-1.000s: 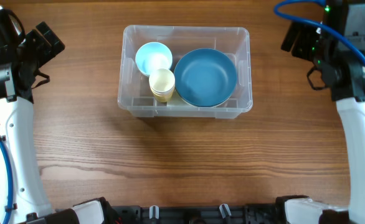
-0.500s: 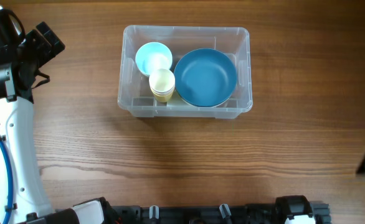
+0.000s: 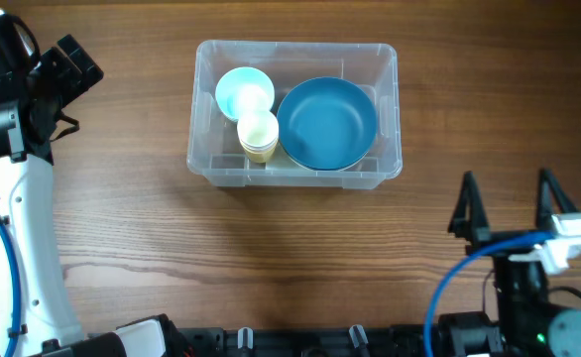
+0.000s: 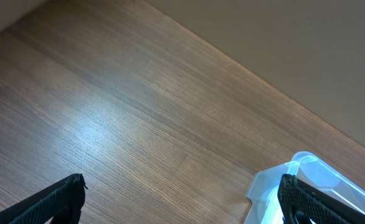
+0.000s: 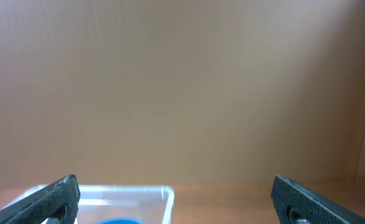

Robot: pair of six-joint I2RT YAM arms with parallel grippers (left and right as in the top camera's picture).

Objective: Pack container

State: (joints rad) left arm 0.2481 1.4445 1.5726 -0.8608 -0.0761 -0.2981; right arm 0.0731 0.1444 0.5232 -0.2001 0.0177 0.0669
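The clear plastic container (image 3: pixel 388 109) stands at the table's far middle. It holds a large blue bowl (image 3: pixel 327 123), a small light-blue bowl (image 3: pixel 243 90) and a stack of cream cups (image 3: pixel 258 134). My left gripper (image 3: pixel 74 67) is open and empty at the far left, well apart from the container; a container corner (image 4: pixel 301 177) shows in the left wrist view. My right gripper (image 3: pixel 506 203) is open and empty near the front right, pointing level toward the far wall, right of the container, whose rim (image 5: pixel 139 191) shows in the right wrist view.
The table is brown wood (image 3: pixel 271 248). A plain beige wall (image 5: pixel 182 87) fills the right wrist view behind the table. The arms' white links and blue cables lie along the left edge and front right corner.
My right arm has left its place at the far right and now sits at the front right, gripper open. The left arm and the container's contents have not moved.
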